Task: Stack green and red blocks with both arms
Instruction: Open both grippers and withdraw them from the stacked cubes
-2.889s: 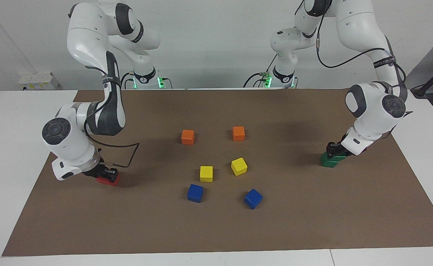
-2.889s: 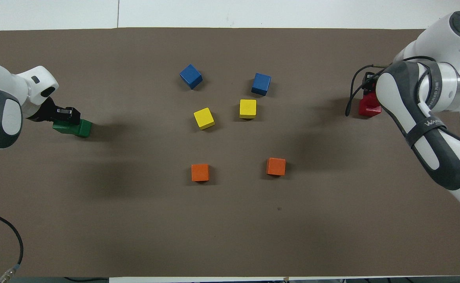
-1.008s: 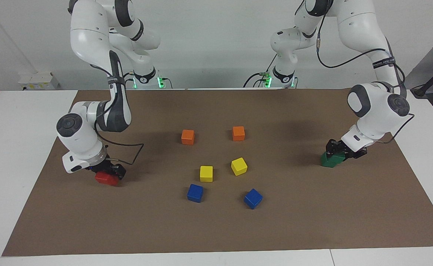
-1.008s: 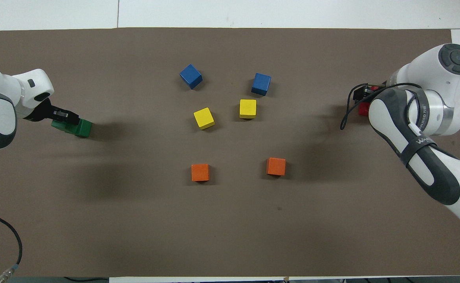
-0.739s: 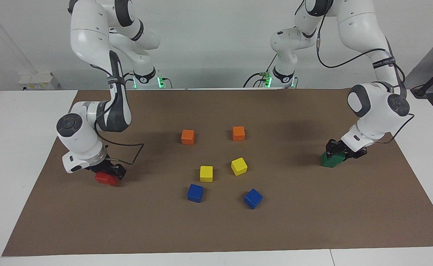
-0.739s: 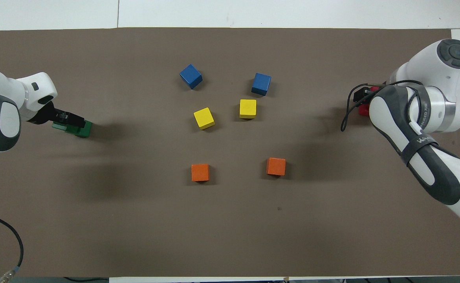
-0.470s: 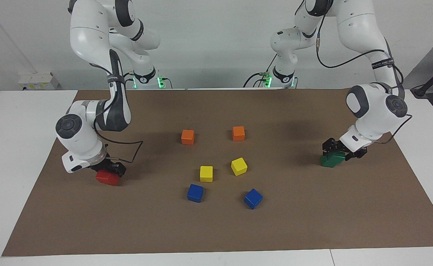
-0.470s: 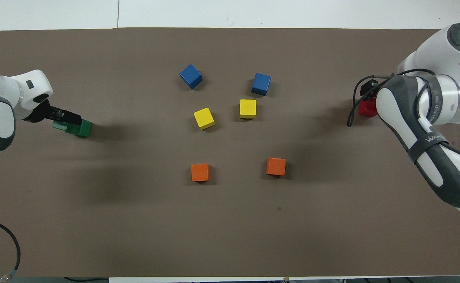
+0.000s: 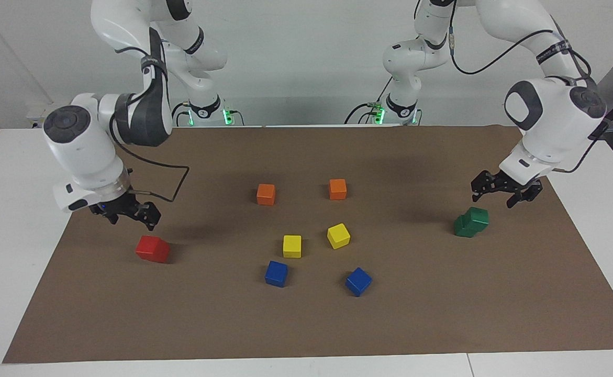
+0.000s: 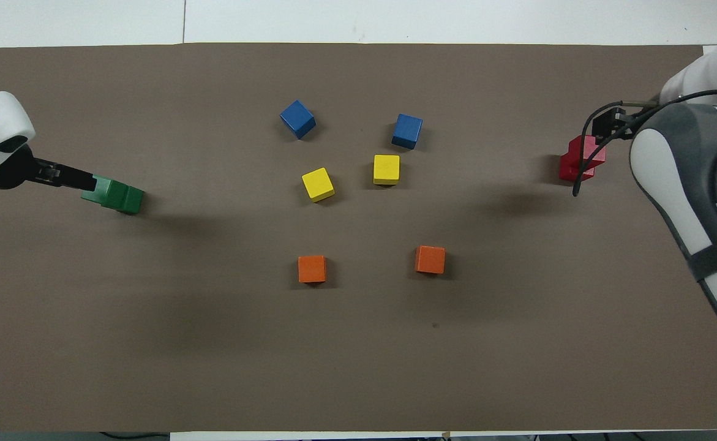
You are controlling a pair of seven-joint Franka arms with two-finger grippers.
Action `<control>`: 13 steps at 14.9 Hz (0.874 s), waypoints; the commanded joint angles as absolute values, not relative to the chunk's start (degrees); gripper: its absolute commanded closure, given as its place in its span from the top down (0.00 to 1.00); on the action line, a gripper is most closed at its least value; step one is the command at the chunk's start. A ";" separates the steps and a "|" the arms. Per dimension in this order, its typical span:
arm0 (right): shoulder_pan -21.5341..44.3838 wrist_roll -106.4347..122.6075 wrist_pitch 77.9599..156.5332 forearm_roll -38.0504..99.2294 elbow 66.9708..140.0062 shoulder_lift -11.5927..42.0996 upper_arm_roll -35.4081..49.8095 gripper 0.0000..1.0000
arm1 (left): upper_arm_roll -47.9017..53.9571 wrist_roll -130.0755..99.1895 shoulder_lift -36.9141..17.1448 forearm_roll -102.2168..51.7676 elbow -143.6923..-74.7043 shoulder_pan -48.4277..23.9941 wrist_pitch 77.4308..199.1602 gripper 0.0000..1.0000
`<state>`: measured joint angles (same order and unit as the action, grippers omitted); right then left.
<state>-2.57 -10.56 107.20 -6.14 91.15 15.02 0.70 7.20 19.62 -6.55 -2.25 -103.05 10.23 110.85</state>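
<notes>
Two dark green blocks (image 9: pixel 471 222) sit stacked, the upper one offset, toward the left arm's end of the table; they also show in the overhead view (image 10: pixel 113 195). My left gripper (image 9: pixel 501 195) hangs open and empty in the air just above them, and it shows in the overhead view (image 10: pixel 73 177) too. Two red blocks (image 9: pixel 152 248) sit stacked, slightly offset, toward the right arm's end and show in the overhead view (image 10: pixel 581 158). My right gripper (image 9: pixel 130 216) hangs open and empty above them; in the overhead view (image 10: pixel 609 122) the arm partly hides it.
Two orange cubes (image 9: pixel 266 194) (image 9: pixel 337 189), two yellow cubes (image 9: pixel 292 246) (image 9: pixel 338 235) and two blue cubes (image 9: pixel 276 273) (image 9: pixel 358 281) lie in the middle of the brown mat (image 9: pixel 306 324). The white table top borders the mat at both ends.
Both grippers were down on their stacks. They have let go and risen, the left one off the green blocks and the right one off the red blocks. The stacks stay in place.
</notes>
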 commanded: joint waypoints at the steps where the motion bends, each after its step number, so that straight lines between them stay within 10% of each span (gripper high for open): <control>1: -2.90 -9.49 103.90 -5.89 92.29 9.94 1.58 1.00 | 7.12 17.24 -0.02 -2.90 -103.62 10.72 105.13 1.00; 13: -3.60 -0.62 86.58 -1.50 91.58 2.81 2.55 1.00 | 7.03 3.79 3.60 -2.55 -101.52 7.74 96.77 1.00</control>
<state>-2.66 -2.49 88.56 -3.44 91.25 3.63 2.40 7.71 6.48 3.56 -2.25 -102.33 9.60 98.21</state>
